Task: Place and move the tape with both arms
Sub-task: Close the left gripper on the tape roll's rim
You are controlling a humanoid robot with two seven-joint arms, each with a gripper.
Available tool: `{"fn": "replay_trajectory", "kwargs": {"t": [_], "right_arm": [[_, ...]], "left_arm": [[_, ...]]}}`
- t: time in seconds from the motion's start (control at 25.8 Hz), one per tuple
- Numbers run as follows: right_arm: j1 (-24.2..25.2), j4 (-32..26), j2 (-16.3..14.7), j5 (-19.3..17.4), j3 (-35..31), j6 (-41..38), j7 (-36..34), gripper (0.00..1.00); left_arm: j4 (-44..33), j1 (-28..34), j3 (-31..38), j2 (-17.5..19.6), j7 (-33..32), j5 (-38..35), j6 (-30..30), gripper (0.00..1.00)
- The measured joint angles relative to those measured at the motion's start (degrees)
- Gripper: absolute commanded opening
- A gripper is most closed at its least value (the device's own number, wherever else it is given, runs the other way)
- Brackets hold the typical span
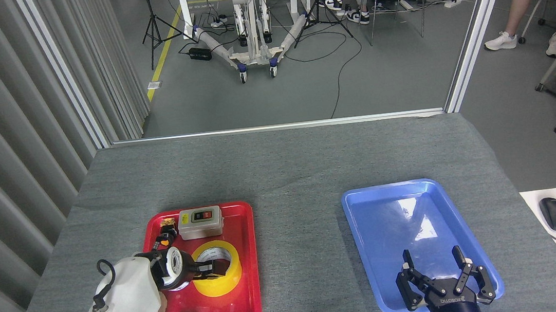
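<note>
— Left gripper?
— My fingers reach into the tape; grip state unclear. The roll lies flat in the red tray, a grey switch box just beyond.
— Right gripper?
— Fingers spread, holding nothing, over the blue tray's bare near end.
</note>
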Motion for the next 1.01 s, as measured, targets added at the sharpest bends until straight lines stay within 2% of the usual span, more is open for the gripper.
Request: {"fn": "replay_trajectory", "kwargs": {"t": [1.01], "right_arm": [[0.0, 0.0, -0.1, 0.2, 0.0, -0.1, 0.2, 1.00]], "left_arm": [[-1.4, -0.4, 0.5, 0.3, -0.3, 1.8, 0.2, 0.99]]}}
